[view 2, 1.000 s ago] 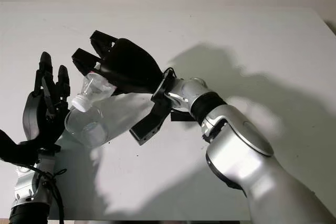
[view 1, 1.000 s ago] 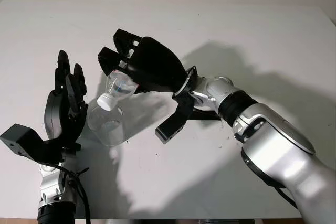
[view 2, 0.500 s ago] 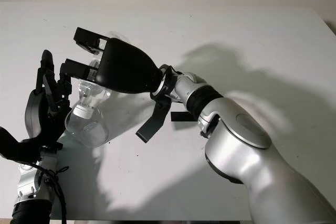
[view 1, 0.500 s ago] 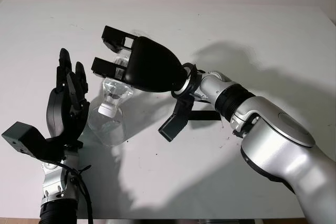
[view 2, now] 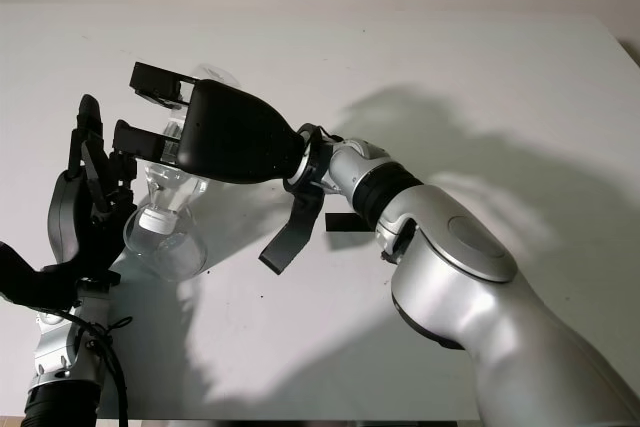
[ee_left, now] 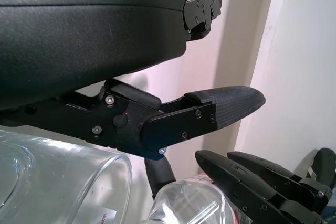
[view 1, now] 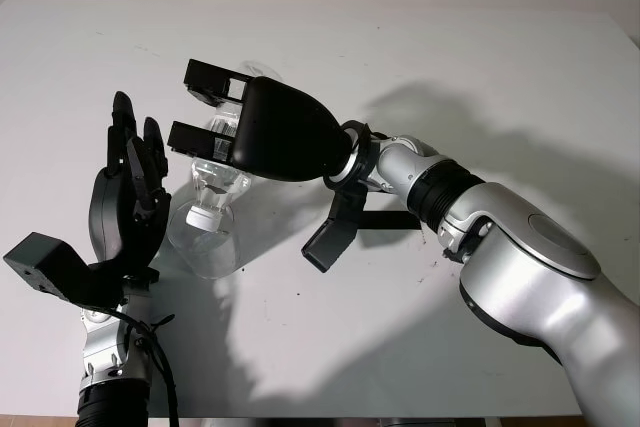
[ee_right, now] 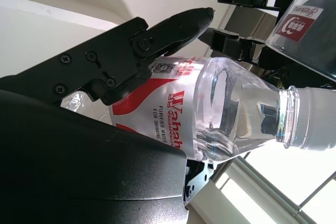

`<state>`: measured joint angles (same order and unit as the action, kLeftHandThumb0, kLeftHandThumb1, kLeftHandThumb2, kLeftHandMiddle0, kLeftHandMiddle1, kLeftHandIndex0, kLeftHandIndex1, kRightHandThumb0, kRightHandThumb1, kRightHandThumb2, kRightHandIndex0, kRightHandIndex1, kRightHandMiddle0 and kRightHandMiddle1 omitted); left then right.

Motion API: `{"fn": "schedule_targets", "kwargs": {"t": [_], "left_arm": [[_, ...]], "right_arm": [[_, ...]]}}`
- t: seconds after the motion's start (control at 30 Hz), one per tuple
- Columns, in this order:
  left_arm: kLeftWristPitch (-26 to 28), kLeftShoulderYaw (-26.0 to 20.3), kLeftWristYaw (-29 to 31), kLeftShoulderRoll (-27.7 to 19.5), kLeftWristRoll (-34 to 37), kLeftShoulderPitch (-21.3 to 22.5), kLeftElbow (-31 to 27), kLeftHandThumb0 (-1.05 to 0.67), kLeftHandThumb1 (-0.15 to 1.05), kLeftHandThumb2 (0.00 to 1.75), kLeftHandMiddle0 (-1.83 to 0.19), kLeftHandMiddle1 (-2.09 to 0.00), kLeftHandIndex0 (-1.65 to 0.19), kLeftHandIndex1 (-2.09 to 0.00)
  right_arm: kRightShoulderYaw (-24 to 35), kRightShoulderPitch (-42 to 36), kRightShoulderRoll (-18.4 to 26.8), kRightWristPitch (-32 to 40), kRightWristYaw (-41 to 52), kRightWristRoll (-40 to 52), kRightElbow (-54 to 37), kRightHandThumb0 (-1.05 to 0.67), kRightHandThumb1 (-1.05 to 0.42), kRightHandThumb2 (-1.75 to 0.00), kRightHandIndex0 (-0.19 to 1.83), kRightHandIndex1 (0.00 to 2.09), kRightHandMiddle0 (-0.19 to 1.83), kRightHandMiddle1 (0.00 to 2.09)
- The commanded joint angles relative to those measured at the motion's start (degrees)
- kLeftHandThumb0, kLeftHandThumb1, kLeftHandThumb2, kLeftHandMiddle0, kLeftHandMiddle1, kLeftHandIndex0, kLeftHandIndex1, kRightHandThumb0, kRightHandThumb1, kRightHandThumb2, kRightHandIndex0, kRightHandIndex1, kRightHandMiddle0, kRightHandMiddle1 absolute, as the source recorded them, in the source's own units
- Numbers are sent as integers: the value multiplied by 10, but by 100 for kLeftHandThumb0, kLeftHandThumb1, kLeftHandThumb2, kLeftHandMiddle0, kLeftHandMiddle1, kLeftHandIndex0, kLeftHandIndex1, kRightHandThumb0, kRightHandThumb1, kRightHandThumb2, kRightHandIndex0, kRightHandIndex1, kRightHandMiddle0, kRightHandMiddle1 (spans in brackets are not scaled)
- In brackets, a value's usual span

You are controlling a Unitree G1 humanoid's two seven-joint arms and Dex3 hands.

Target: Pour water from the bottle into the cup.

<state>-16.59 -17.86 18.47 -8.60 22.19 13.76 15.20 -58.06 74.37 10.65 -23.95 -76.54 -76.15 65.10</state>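
Note:
My right hand (view 1: 213, 109) is shut on a clear water bottle (view 1: 222, 179) with a red-and-white label (ee_right: 168, 106). The bottle is tipped steeply, neck down. Its white cap (view 1: 205, 218) is on and sits at the mouth of a clear glass cup (view 1: 207, 245) standing on the white table (view 1: 330, 347). Water fills the bottle's shoulder (ee_right: 231, 108). Just left of the cup is my left hand (view 1: 128, 182), open, fingers pointing up, palm toward the cup. Whether it touches the cup I cannot tell. The cup's rim (ee_left: 79, 166) appears in the left wrist view.
A thin black strip (view 1: 388, 219) lies on the table under my right forearm (view 1: 470, 217). The table's far edge runs along the top, against a pale wall.
My right hand has rolled further over, bringing the bottle from a slant to almost upside down, with its cap lower in the cup's mouth. The left hand and cup have stayed put.

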Motion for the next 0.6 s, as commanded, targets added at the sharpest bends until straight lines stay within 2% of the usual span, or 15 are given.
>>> {"fn": "schedule_targets", "kwargs": {"t": [0.0, 0.07, 0.13, 0.17, 0.23, 0.37, 0.47, 0.57], "left_arm": [[-6, 3, 2, 14, 1, -17, 15, -75, 105, 67, 19, 0, 19, 0], [-7, 2, 3, 15, 2, -16, 17, -74, 105, 67, 19, 0, 19, 0], [-8, 2, 4, 15, 3, -16, 19, -74, 105, 66, 19, 0, 19, 0], [-9, 2, 3, 14, 1, -15, 21, -75, 105, 67, 19, 0, 19, 0], [-12, 2, 4, 13, 0, -15, 23, -75, 105, 67, 19, 0, 19, 0], [-11, 2, 3, 13, 1, -14, 23, -75, 105, 67, 19, 0, 19, 0], [-14, 1, 6, 13, 3, -12, 31, -74, 105, 66, 19, 0, 19, 0], [-20, 2, 10, 13, 0, -11, 37, -74, 105, 66, 19, 0, 19, 0]], "right_arm": [[6, 16, -1, -10, -7, 10, -5, -40, -105, -16, 132, 209, 95, 209], [10, 14, -3, -15, -11, 18, -3, -42, -105, -15, 129, 209, 88, 209], [22, 8, -3, -29, -8, 37, -5, -44, -105, -17, 129, 209, 89, 209], [32, 3, -4, -51, -2, 55, -4, -47, -104, -15, 127, 209, 76, 209], [57, -6, -5, -96, 14, 96, 1, -48, -105, -11, 129, 209, 71, 209], [125, -28, 5, -166, 101, 194, 9, -45, -105, -22, 131, 209, 105, 209], [156, -42, 24, -155, 130, 222, 2, -44, -105, -26, 125, 209, 109, 209], [192, -62, 39, -186, 177, 264, -1, -43, -105, -23, 121, 209, 107, 209]]}}
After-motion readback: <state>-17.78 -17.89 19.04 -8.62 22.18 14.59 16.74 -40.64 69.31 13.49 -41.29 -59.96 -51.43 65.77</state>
